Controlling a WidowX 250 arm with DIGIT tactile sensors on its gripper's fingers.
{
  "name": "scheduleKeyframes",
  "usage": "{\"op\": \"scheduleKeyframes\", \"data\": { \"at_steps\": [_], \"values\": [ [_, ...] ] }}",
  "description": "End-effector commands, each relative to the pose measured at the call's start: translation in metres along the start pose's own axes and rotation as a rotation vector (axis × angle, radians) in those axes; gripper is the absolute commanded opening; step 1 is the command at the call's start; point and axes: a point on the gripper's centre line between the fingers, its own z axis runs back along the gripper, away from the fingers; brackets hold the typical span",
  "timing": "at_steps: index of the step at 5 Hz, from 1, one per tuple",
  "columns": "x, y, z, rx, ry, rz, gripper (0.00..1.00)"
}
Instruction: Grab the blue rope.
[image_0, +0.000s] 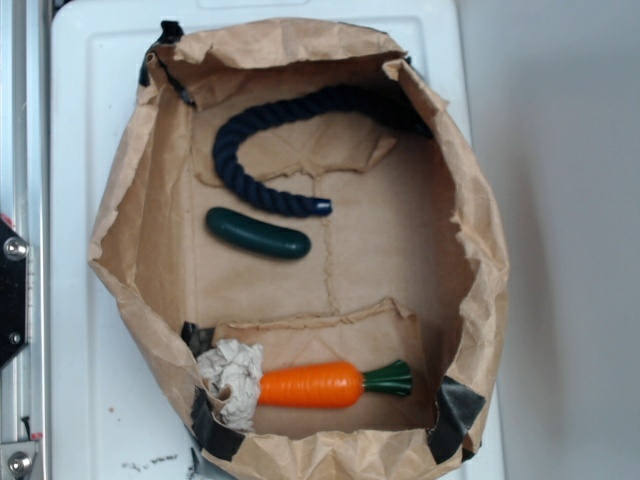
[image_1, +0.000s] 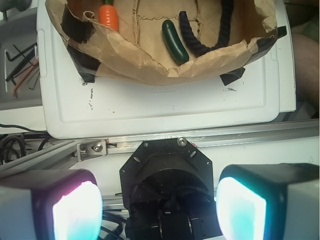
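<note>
The blue rope (image_0: 262, 150), thick, twisted and navy, lies hooked in the far half of a brown paper bag (image_0: 130, 200), one end capped in brighter blue. In the wrist view the blue rope (image_1: 200, 42) shows at the top, inside the bag (image_1: 150, 65). My gripper (image_1: 159, 207) is open, its two glowing pads (image_1: 77, 212) wide apart with nothing between them. It hangs above the robot base, well short of the bag. The exterior view does not show the gripper.
A dark-green cucumber toy (image_0: 258, 233) lies just beside the rope. An orange carrot toy (image_0: 315, 385) and a crumpled paper ball (image_0: 228, 375) sit at the bag's near end. The bag rests on a white board (image_1: 150, 107). Allen keys (image_1: 22, 62) lie at left.
</note>
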Motion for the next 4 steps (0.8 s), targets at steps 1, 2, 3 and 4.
{"op": "scheduleKeyframes", "data": {
  "at_steps": [1, 2, 3, 4],
  "values": [
    [0.000, 0.000, 0.000, 0.000, 0.000, 0.000, 1.00],
    [0.050, 0.012, -0.007, -0.009, -0.011, 0.045, 1.00],
    [0.099, 0.031, -0.025, -0.037, -0.014, 0.075, 1.00],
    [0.125, 0.048, -0.047, -0.049, -0.055, 0.066, 1.00]
  ]
}}
